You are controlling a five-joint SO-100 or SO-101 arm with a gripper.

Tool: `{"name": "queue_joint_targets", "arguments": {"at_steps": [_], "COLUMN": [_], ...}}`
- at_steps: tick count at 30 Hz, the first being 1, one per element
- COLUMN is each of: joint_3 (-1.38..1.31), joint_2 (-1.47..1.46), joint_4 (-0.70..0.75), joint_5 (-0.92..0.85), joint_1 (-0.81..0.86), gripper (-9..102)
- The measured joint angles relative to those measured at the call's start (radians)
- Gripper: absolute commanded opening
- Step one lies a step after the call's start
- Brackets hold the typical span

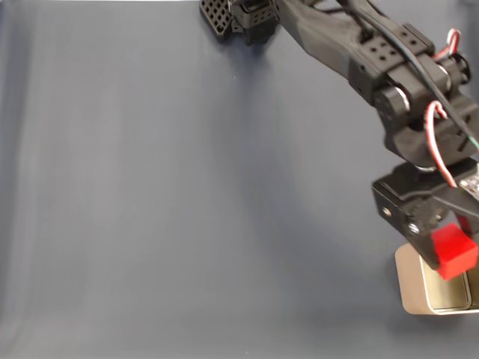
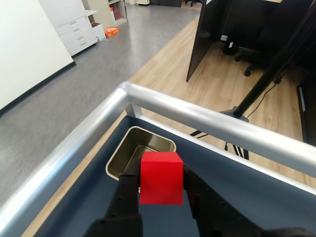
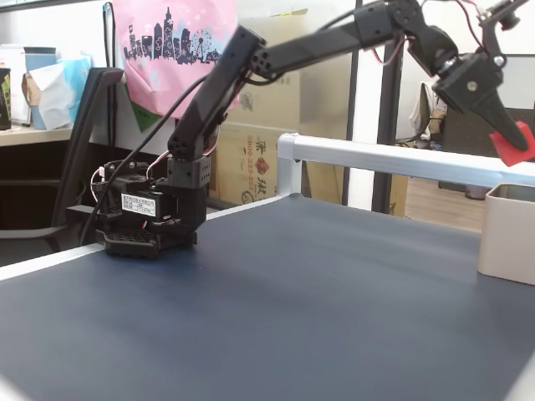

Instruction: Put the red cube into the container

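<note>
The red cube [image 1: 453, 251] is held off the table in my gripper [image 1: 449, 250], which is shut on it, just above the edge of the container [image 1: 413, 288]. In the wrist view the red cube [image 2: 161, 178] sits between two black fingers [image 2: 126, 190], with the open container [image 2: 123, 153] just beyond it, its shiny inside showing. From the side fixed view, the red cube [image 3: 512, 144] hangs well above the rim of the beige container [image 3: 506, 234] at the right edge, gripper [image 3: 510, 142] pointing down.
The table is a dark blue mat [image 1: 187, 209]. An aluminium rail [image 2: 207, 118] borders it right behind the container. The arm's base [image 3: 146, 221] stands at the far end, with the arm stretched across to the container.
</note>
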Motion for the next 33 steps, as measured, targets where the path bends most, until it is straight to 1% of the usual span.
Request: {"name": "queue_joint_targets", "arguments": {"at_steps": [12,29,33], "joint_3": [-0.264,-0.298,-0.298], "joint_2": [-0.235,-0.278,-0.278], "joint_4": [0.000,0.000,0.003], "joint_5": [0.002,-0.006,-0.006], "joint_1": [-0.029,-0.038,-0.038], "gripper": [0,0,2]}}
